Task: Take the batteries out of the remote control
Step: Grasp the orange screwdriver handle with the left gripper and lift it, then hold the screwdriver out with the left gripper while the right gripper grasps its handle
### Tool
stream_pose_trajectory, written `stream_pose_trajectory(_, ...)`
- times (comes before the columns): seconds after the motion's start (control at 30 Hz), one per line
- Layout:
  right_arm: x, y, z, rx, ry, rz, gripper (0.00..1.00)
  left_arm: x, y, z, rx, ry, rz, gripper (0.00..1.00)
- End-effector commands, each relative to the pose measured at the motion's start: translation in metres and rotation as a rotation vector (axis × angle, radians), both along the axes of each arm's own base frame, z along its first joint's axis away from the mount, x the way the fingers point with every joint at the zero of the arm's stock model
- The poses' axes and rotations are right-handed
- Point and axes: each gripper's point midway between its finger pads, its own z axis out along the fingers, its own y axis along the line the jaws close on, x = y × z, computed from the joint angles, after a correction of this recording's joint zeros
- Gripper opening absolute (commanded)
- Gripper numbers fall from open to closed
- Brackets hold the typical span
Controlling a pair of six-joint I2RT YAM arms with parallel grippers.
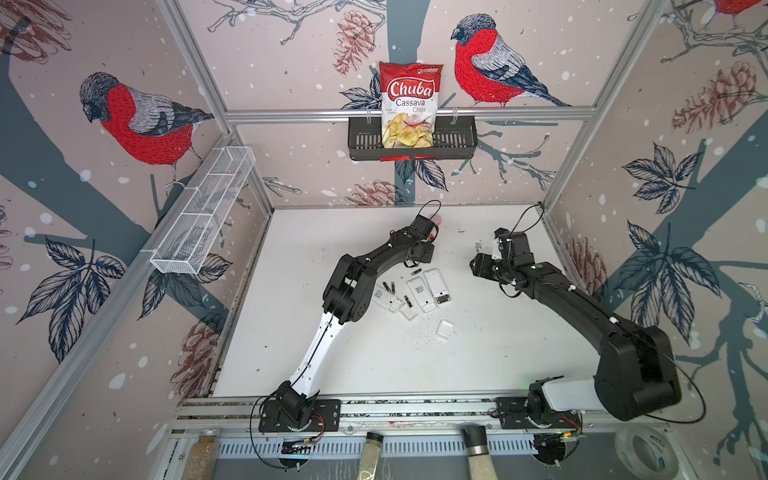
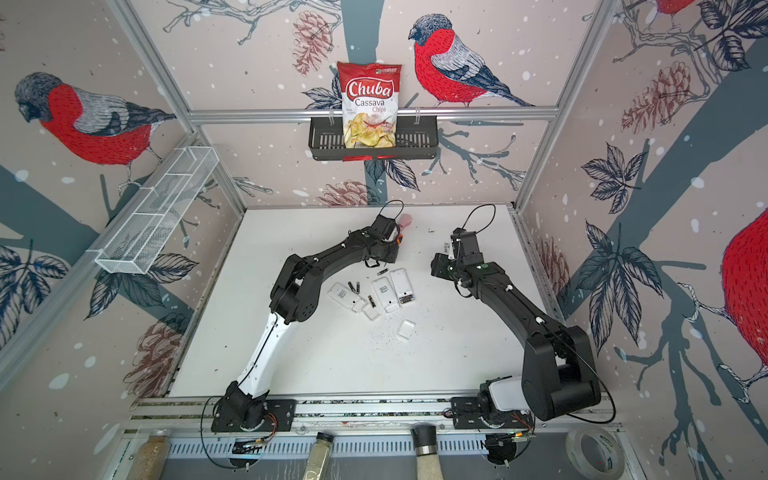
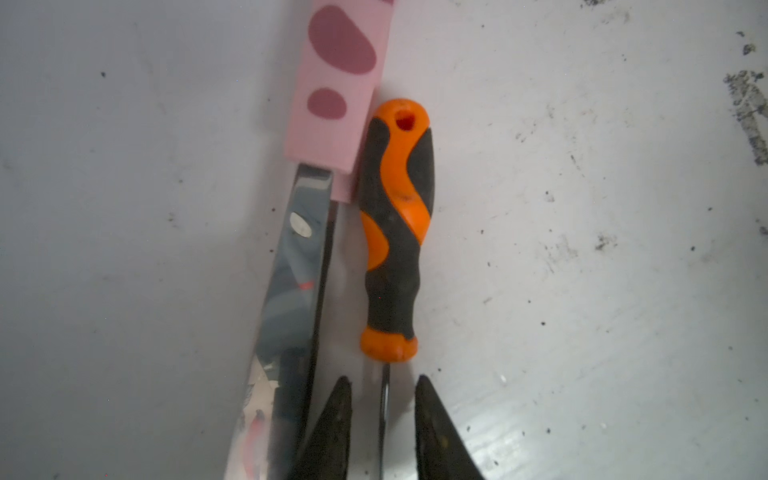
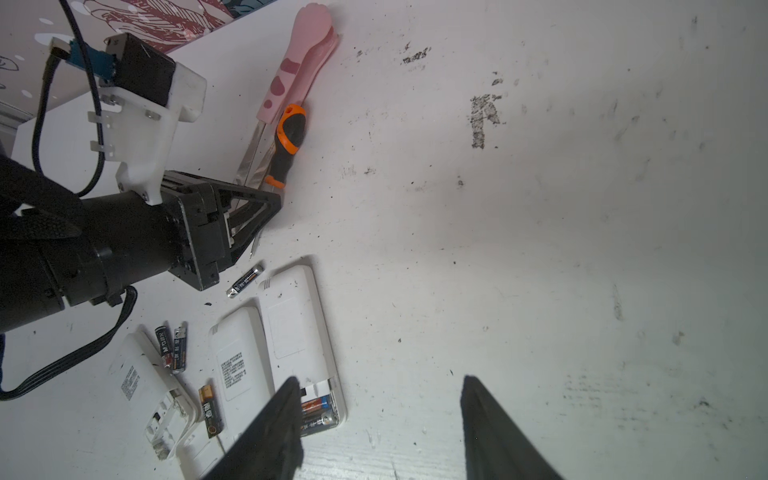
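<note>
Two slim dark batteries (image 4: 318,409) still sit in the open bay of a white plastic remote (image 4: 295,328) mid-table. Only the right wrist view shows them properly, and a black finger (image 4: 282,415) covers part of that bay. Four loose batteries (image 4: 245,281) lie around it, print too small to read.

The right gripper (image 4: 382,379) hangs wide apart, holding nothing. Near the table's back edge, the left gripper (image 3: 382,386) is narrowly apart astride the shaft of an orange-and-black-handled screwdriver (image 3: 395,232), not visibly pinching it. A pair of pink-handled tongs (image 3: 338,124) lies alongside. The red-and-white bag (image 1: 409,104) on the back wall reads "Chuba Cassava Chips".
</note>
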Motion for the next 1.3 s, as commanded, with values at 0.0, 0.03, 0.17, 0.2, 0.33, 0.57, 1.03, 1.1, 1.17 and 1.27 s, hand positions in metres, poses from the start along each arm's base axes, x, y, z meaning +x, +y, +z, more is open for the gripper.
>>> stream_pose_trajectory(0.0,0.002,0.002,0.008,0.023,-0.026,0.0,0.62,-0.004,0.004,-0.01,0.028,0.025,0.008,0.24)
stream_pose_trajectory(0.03,0.002,0.002,0.008,0.025,-0.029,-0.001,0.62,-0.004,0.004,-0.011,0.029,0.026,0.008,0.21)
stream_pose_trajectory(0.17,0.002,0.002,0.009,0.031,-0.03,-0.004,0.62,-0.006,0.003,-0.012,0.025,0.033,0.003,0.12)
stream_pose_trajectory(0.2,0.002,0.002,0.009,0.032,-0.03,-0.003,0.62,-0.006,0.002,-0.012,0.021,0.035,0.0,0.1)
stream_pose_trajectory(0.33,0.004,0.002,0.009,0.054,-0.033,-0.003,0.62,-0.008,0.0,-0.007,0.0,0.03,-0.006,0.0)
stream_pose_trajectory(0.57,0.007,0.008,0.008,0.219,-0.024,0.058,0.67,-0.013,0.0,0.017,-0.039,-0.014,-0.023,0.0)
stream_pose_trajectory(1.03,0.016,0.053,0.035,0.508,-0.025,0.341,0.71,-0.072,-0.001,0.118,-0.205,-0.284,-0.317,0.0)
stream_pose_trajectory(1.1,0.015,0.061,0.04,0.523,-0.028,0.383,0.71,-0.083,-0.001,0.125,-0.229,-0.297,-0.356,0.0)
stream_pose_trajectory(1.17,0.013,0.072,0.044,0.54,-0.022,0.43,0.7,-0.093,-0.001,0.13,-0.257,-0.311,-0.387,0.0)
stream_pose_trajectory(1.27,0.013,0.084,0.041,0.518,0.009,0.47,0.69,-0.105,0.001,0.139,-0.293,-0.339,-0.42,0.0)
